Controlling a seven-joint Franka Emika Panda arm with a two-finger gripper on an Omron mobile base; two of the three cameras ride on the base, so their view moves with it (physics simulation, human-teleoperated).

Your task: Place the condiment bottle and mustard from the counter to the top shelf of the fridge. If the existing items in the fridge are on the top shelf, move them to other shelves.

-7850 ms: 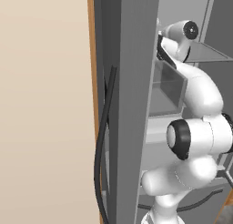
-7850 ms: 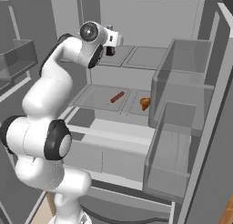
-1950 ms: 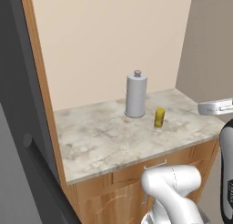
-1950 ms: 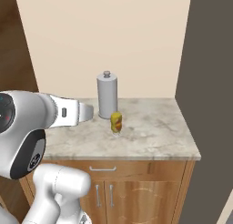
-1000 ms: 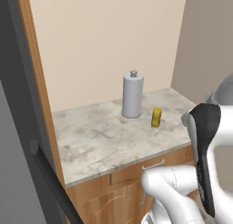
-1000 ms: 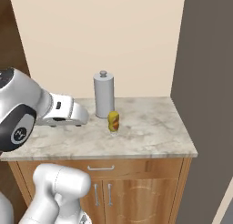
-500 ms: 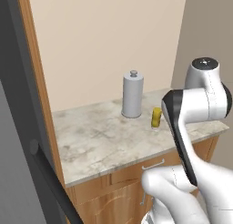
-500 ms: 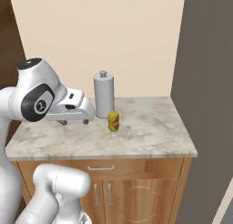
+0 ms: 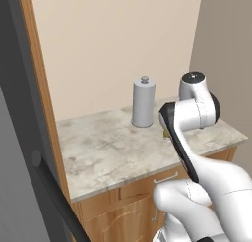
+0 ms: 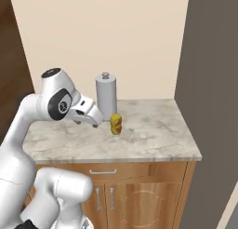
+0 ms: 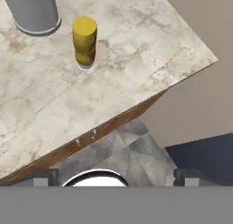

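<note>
The condiment bottle (image 10: pixel 106 93) is a tall grey cylinder with a small knob cap, upright at the back of the marble counter (image 10: pixel 153 135). The mustard (image 10: pixel 115 124) is a short yellow bottle standing just in front of it and to its right. My gripper (image 10: pixel 96 122) hovers above the counter just left of the mustard, apart from it. In the hand view the mustard (image 11: pixel 84 41) and the base of the condiment bottle (image 11: pixel 32 11) sit at the top left. My gripper (image 11: pixel 116 175) is open, with nothing between its fingers. In the left base view the condiment bottle (image 9: pixel 143 103) stands just left of my arm.
The counter tops a wooden cabinet (image 10: pixel 139 195) with a drawer and doors. A beige wall backs it. A grey-brown wall rises at the right. The open fridge door with its black handle (image 9: pixel 54 196) stands at the left.
The base has left the fridge and now faces the counter. In the last second my arm swung down and in over the counter, bringing the open gripper beside the mustard.
</note>
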